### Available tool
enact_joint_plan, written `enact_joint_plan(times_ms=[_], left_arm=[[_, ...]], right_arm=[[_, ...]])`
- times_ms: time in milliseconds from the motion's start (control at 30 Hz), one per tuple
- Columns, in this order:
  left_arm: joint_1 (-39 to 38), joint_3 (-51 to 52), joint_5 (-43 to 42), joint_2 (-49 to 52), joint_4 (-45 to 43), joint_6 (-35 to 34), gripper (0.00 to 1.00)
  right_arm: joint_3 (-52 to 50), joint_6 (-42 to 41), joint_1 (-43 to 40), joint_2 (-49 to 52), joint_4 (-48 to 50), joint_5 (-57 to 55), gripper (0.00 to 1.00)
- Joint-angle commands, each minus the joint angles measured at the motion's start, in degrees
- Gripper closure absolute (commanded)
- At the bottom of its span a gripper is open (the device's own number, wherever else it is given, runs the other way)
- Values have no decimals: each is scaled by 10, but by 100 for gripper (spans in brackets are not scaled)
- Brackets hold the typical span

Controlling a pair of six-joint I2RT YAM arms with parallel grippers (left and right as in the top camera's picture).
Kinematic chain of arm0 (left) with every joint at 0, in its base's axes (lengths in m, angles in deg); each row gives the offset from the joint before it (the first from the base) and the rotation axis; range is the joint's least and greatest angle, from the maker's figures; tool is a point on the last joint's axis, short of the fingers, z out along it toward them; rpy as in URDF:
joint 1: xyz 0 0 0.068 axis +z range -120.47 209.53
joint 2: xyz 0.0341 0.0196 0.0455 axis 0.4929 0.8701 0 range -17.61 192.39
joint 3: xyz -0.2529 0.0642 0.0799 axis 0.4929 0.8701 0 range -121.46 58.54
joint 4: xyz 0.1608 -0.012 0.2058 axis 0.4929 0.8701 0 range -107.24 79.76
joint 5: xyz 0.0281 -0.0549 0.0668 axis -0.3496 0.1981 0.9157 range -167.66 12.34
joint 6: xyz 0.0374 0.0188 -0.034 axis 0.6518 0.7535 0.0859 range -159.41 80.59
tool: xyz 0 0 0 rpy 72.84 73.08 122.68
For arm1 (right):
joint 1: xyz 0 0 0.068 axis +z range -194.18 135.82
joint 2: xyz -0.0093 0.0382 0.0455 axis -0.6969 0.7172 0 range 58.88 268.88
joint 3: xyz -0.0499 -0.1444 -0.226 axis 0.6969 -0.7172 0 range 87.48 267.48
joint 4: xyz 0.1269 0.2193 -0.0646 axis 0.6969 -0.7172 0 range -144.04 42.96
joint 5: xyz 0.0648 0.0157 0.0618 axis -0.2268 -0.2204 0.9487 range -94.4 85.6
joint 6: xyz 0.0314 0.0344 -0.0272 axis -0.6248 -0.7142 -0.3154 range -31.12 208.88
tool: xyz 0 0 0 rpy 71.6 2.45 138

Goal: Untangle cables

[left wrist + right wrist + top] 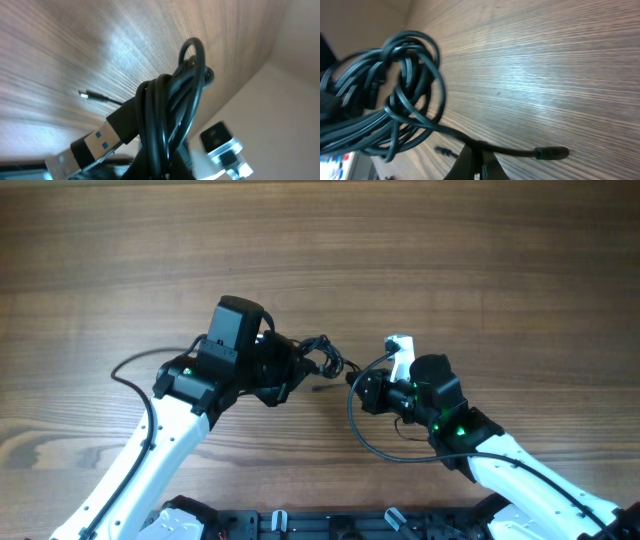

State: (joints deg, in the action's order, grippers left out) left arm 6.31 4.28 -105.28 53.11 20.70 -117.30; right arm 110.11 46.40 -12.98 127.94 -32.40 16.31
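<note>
Entry: cables (318, 356), knotted black bundle, frame centre. Right end effector (474, 159) pinched one strand; left end effector (295, 367), closed on the bundle. Risk: opposed pulling would tighten the knot.

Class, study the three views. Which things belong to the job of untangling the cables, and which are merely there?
Belong to the job:
cables, bunched between the arms
USB plug on that bunch
small plug lying on the table

Merely there:
arm cords
table
</note>
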Motion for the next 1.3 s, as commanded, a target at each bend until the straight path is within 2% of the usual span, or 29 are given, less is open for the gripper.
enact_joint_plan(times_ms=[0, 33, 67, 100, 133, 167, 200, 300, 367, 500, 633, 733, 867, 900, 933, 967, 1000, 1033, 1067, 1100, 1133, 1200, 1233, 1267], left_arm=[[9, -5, 14, -5, -7, 209, 96], [9, -5, 32, -5, -6, 217, 96], [9, -5, 50, -5, -7, 223, 96], [9, -5, 68, -5, -7, 229, 96], [9, -5, 86, -5, -8, 237, 96], [9, -5, 111, -5, -9, 239, 96], [9, -5, 149, -5, -9, 239, 96], [9, -5, 206, -5, 0, 258, 96], [8, -5, 169, -5, -2, 309, 96], [8, -5, -1, -5, -5, 604, 96], [8, -5, -105, -5, 39, 766, 96], [8, -5, -142, -5, 54, 816, 96], [8, -5, -182, -5, 49, 822, 96], [8, -5, -184, -5, 50, 823, 96], [8, -5, -184, -5, 50, 822, 96], [4, -5, -184, -5, 50, 822, 96], [0, -5, -184, -5, 48, 822, 96], [-5, -5, -184, -5, 47, 822, 88], [-6, -5, -181, -5, 47, 821, 82], [-6, -5, -177, -5, 47, 820, 67], [-3, -5, -167, -5, 47, 814, 31], [9, -5, -126, -5, 42, 753, 6], [19, -5, -104, -5, 37, 706, 0], [29, -5, -89, -5, 32, 659, 0]], right_arm=[[-7, -25, -5, -21, -15, -41, 95], [-7, -25, -5, -37, -19, -28, 90], [-7, -25, -5, -48, -22, -14, 59], [-7, -24, -5, -59, -25, 7, 34], [-7, -24, -5, -72, -31, 30, 15], [-7, -24, -5, -88, -42, 56, 0], [-7, -25, -5, -108, -58, 76, 0], [-7, -27, -5, -176, -92, 103, 0], [-7, -6, -5, -212, -82, 102, 0], [-7, 142, -5, -244, -76, 102, 3], [-7, 170, -5, -224, -83, 102, 10], [-7, 170, -5, -195, -82, 87, 10], [-7, 170, -5, -158, -71, 124, 14], [-7, 170, -5, -150, -64, 138, 20], [-7, 169, -5, -140, -54, 149, 37], [-7, 163, -5, -132, -44, 150, 60], [-7, 141, -5, -125, -35, 149, 76], [-7, 114, -5, -119, -23, 149, 93], [-7, 89, -5, -115, -11, 147, 95], [-7, 66, -5, -114, -2, 140, 96], [-7, 31, -5, -114, 0, 112, 96], [-7, -33, -5, -114, -7, 48, 96], [-7, -75, -5, -114, -10, 21, 96], [-7, -107, -5, -114, -10, 2, 95]])
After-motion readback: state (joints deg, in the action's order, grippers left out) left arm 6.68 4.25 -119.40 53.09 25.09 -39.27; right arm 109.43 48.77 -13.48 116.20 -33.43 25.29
